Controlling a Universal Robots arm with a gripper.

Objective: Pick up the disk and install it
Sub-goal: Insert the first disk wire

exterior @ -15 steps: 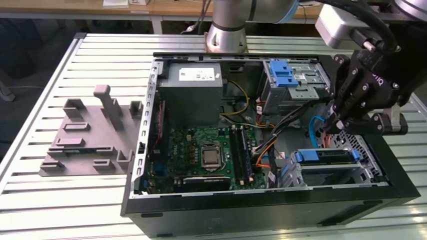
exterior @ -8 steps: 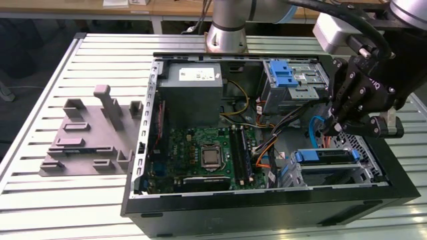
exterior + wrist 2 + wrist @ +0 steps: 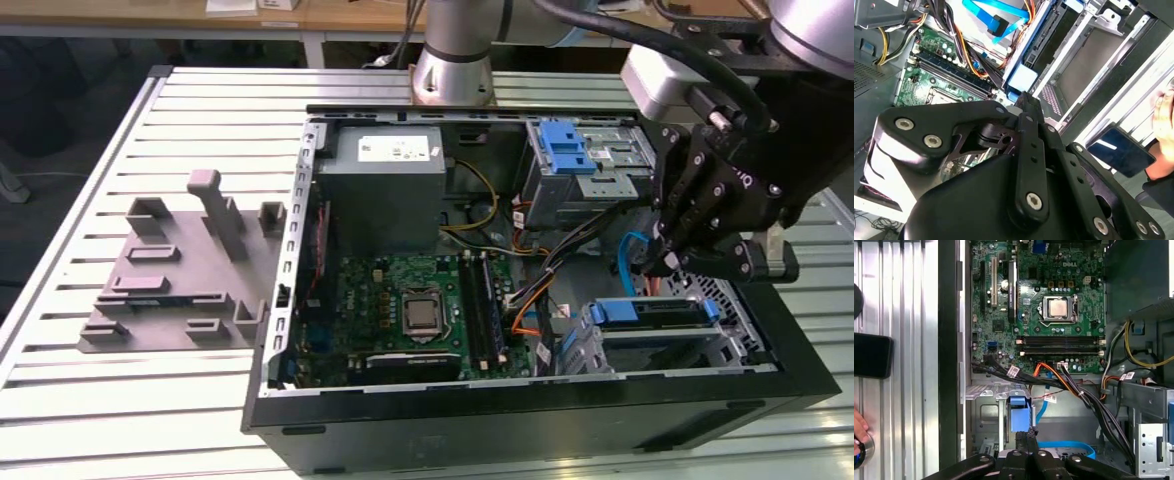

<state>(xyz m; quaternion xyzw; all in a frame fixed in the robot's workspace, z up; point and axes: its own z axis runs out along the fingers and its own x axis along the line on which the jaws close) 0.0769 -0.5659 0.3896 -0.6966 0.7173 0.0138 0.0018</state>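
The disk lies in the drive cage at the front corner of the open computer case, on the exterior view's right, with its blue carrier rail facing up. My gripper hangs just above the cage, over the disk's end nearest the motherboard. In both wrist views its fingers are pressed together with nothing between them. In the first wrist view the gripper points at the disk's light-blue tab. In the second wrist view the gripper sits right beside that tab.
The case holds a green motherboard, a grey power supply box and a blue clip on a metal cage. Loose blue and orange cables run beside the drive cage. A grey fixture lies on the slatted table. A person's hand rests near a black device.
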